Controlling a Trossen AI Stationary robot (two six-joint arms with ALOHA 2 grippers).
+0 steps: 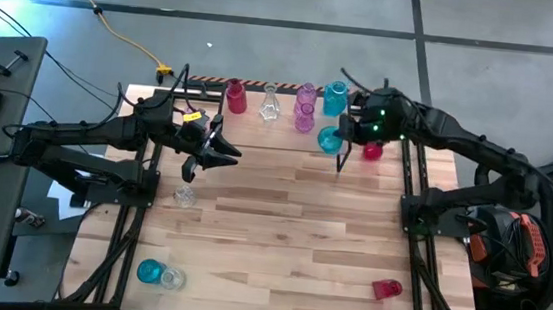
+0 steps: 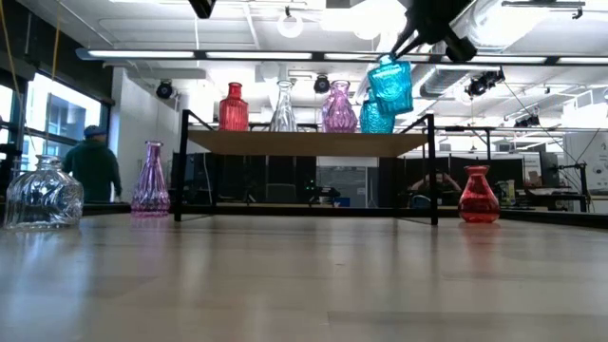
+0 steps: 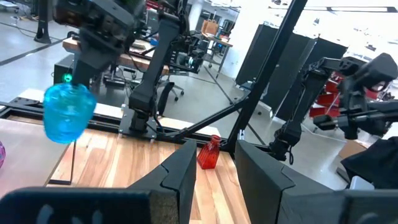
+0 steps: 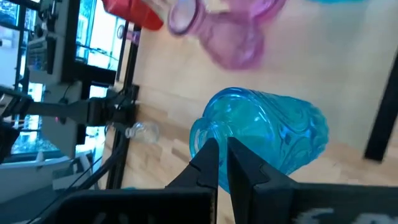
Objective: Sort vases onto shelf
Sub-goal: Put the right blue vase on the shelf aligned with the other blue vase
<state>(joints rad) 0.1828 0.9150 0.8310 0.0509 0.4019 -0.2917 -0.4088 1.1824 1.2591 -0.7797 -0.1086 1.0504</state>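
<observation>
My right gripper [image 4: 222,163], clamped on a teal vase's [image 4: 261,135] rim, hangs it tilted, neck up, above the shelf's [image 2: 304,142] right end; my left gripper [image 1: 219,150] hovers part-open, empty.

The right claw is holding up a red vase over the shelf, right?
Not quite. The vase in the right claw is blue, not red. The low view shows it held above the shelf, and the right wrist view shows the claw shut on its rim.
</observation>
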